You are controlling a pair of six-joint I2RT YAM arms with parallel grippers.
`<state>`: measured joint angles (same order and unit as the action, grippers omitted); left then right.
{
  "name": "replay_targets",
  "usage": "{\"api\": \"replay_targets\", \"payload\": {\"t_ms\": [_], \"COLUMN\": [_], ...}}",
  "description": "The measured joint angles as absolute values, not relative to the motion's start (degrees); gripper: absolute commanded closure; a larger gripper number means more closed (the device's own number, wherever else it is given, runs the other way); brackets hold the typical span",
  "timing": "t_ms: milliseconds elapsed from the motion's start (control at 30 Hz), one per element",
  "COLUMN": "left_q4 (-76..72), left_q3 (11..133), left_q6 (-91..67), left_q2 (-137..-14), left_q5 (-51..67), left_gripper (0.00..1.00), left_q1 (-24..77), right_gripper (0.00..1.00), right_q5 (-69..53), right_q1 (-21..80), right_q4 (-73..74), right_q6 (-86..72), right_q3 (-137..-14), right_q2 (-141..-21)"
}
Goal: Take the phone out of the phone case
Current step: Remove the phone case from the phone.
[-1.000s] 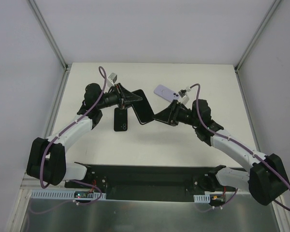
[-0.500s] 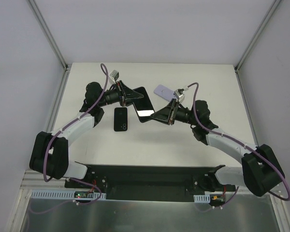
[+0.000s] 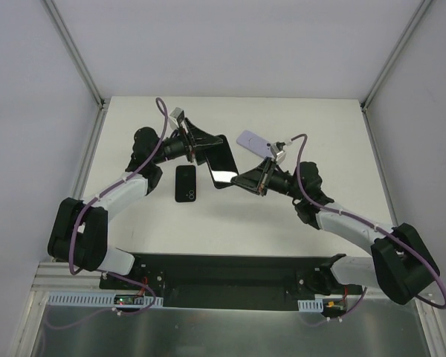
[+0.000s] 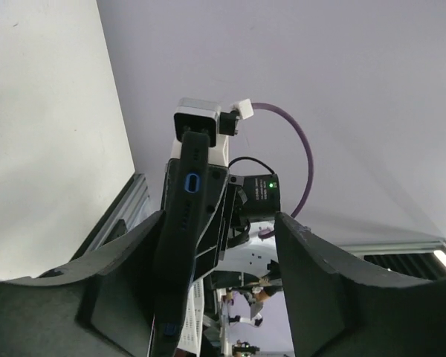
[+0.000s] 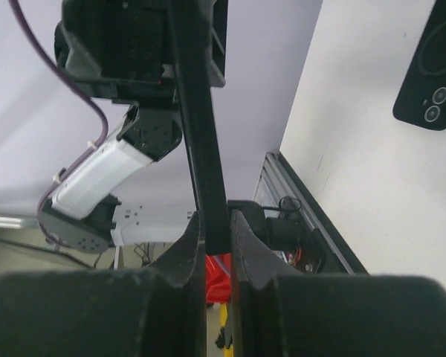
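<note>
- Phone (image 3: 221, 160), a thin, glossy black rectangular slab: it is held up off the white table top (image 3: 230, 216) near the centre of the overhead view, tilted, between the two grippers and still in its black case.
- Left gripper (image 3: 208, 146), a black two-finger pincer: it is placed at the far left edge of the phone. In the left wrist view its jaws are seen spread wider than the slab. The phone (image 4: 184, 223) is seen edge-on between them, close against one finger (image 4: 111, 297), with a clear gap to the other. Whether that finger touches the phone cannot be told.
- Another phone (image 3: 185, 184), a black rectangular slab with two round lenses: it is laid flat on the table, just near-left of the raised phone and touched by neither gripper. It is also seen at the upper right of the right wrist view (image 5: 430, 71).
- Right gripper (image 3: 241, 178), a black two-finger pincer: it is clamped on the near right corner of the phone. In the right wrist view both fingers (image 5: 171, 297) are seen pressed against the faces of the slab (image 5: 204, 149).
- Lilac slab (image 3: 254, 142), a pale rounded rectangle with a small dark spot: it is laid flat on the table, just beyond the right gripper.
</note>
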<state>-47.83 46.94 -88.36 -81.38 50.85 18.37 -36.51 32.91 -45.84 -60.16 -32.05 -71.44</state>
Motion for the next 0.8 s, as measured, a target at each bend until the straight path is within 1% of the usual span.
{"api": "replay_targets", "payload": {"t_ms": [167,267,300,367,467,500,533,567,600,633,733,767,800], "left_q4": [-49.5,-50.7,-51.3,-52.6,-54.5,-55.0,-55.2,-55.3,-55.1,-55.3,-55.7,-55.9,-56.3], "left_q3": [44.3,43.4,43.1,42.3,40.7,40.3,40.2,40.2,40.2,40.1,39.9,39.9,39.9], "left_q6": [-89.6,-89.8,-89.9,-90.2,-91.2,-91.4,-91.7,-91.8,-91.7,-91.7,-90.5,-90.5,-90.4], "left_q2": [-81.3,-81.3,-81.2,-81.2,-81.2,-81.2,-81.2,-81.2,-81.2,-81.3,-81.6,-81.7,-81.8], "left_q5": [47.7,45.8,45.3,44.3,43.5,43.3,43.0,42.8,42.6,42.2,41.5,41.5,41.5], "left_gripper": [0.39,0.43,0.47,0.52,0.54,0.58,0.77,0.88,0.98,1.0,1.0,1.0,1.0], "left_q1": [19.2,19.6,20.0,21.0,21.8,21.9,22.1,22.2,22.3,22.6,22.5,22.5,22.5], "right_gripper": [0.98,0.99,0.99,0.99,0.99,0.99,0.99,0.99,0.99,0.99,0.98,0.94,0.83], "right_q5": [-32.2,-30.6,-30.2,-29.2,-27.9,-27.4,-26.8,-26.3,-25.9,-25.7,-23.7,-23.4,-23.1], "right_q1": [34.1,34.5,34.6,34.7,34.9,35.0,35.2,35.3,35.4,35.6,35.9,36.1,36.3], "right_q4": [-46.1,-46.3,-46.7,-47.7,-48.4,-48.5,-48.6,-48.9,-49.6,-51.0,-51.9,-51.9,-51.7], "right_q6": [-61.6,-62.9,-63.3,-64.3,-65.5,-65.8,-66.1,-66.5,-66.9,-67.3,-68.6,-68.6,-68.4], "right_q3": [-29.9,-29.9,-29.9,-29.9,-29.9,-29.9,-29.9,-29.9,-29.9,-29.9,-29.9,-29.9,-29.9], "right_q2": [-71.1,-71.3,-71.4,-71.8,-71.9,-71.9,-72.0,-72.0,-72.0,-71.9,-71.3,-71.3,-71.3]}}
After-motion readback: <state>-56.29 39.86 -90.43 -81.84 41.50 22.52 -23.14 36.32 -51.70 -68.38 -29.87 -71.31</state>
